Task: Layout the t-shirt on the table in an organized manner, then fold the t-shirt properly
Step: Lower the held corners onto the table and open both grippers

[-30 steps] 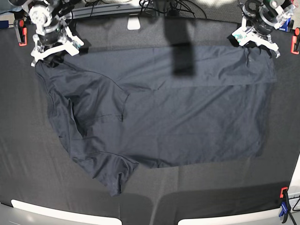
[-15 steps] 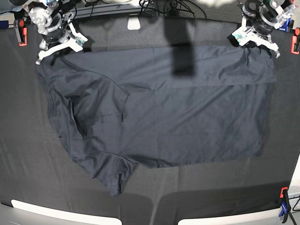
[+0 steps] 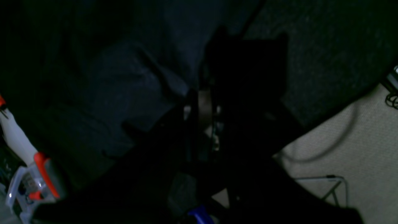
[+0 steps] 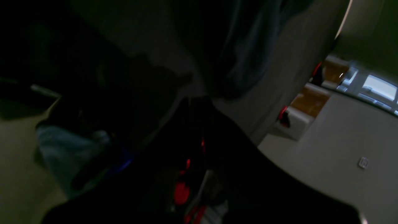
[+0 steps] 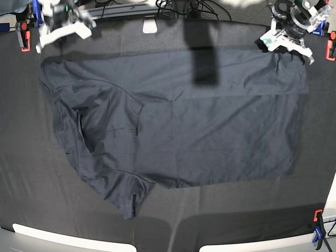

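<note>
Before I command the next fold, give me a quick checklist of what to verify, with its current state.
1. Right hand clear of the t-shirt: ok, lifted off the far corner, shut, empty.
2. Left hand shut at the other far corner: ok; whether it grips cloth: cannot tell.
3. Far strip folded over evenly: not ok, curves into the bunched side.
4. Sleeve side flat: not ok, bunched and creased.
5. Shirt fully on the table: ok.

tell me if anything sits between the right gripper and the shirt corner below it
Nothing visible does. In the base view the right gripper is off the t-shirt, beyond its far corner, and only bare black table lies between them. The left gripper sits at the shirt's other far corner.
</note>
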